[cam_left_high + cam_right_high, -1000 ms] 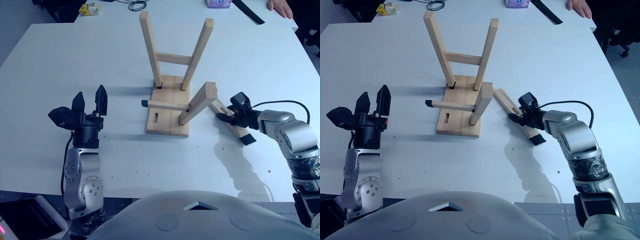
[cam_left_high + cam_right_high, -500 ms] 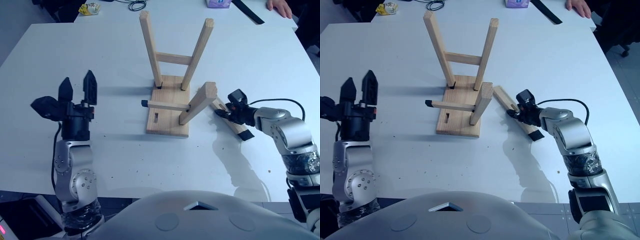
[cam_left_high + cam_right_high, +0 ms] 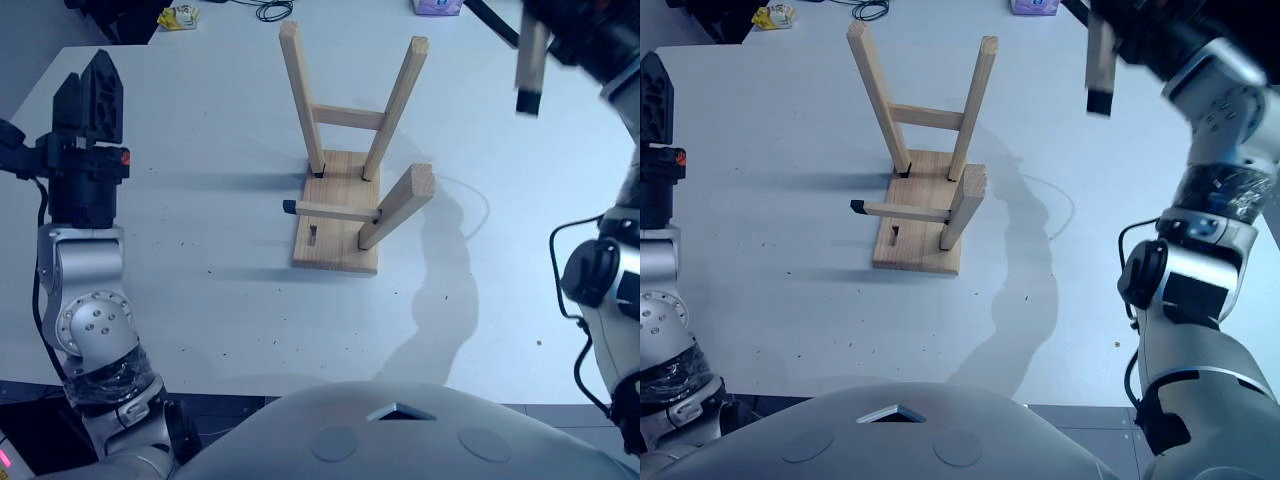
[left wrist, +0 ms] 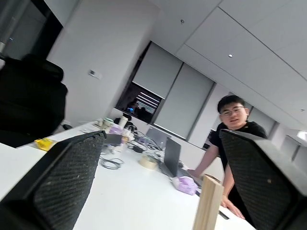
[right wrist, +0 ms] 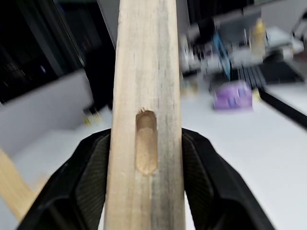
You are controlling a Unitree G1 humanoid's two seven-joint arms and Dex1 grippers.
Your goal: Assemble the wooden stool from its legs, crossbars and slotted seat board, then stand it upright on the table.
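Observation:
The slotted seat board (image 3: 336,232) lies flat on the white table (image 3: 200,260). Two legs joined by a crossbar (image 3: 347,117) stand upright in its far end. A third leg (image 3: 397,207) leans in the near right slot, with a crossbar (image 3: 328,211) sticking out to the left. High over the table's far right, my right gripper (image 5: 146,177) is shut on the fourth leg (image 3: 529,62), which hangs with its dark end down; a mortise (image 5: 146,141) faces the wrist camera. My left gripper (image 3: 88,92) is raised at the left, open, with nothing between its fingers (image 4: 67,182).
At the table's far edge are a purple tissue box (image 3: 438,6), a black strap (image 3: 492,22), a cable (image 3: 272,10) and a yellow item (image 3: 180,16). Bare tabletop lies left, right and in front of the seat board.
My right gripper has lifted the loose leg off the table beside the seat board, up and toward the far right. My left arm has risen and moved left, still open.

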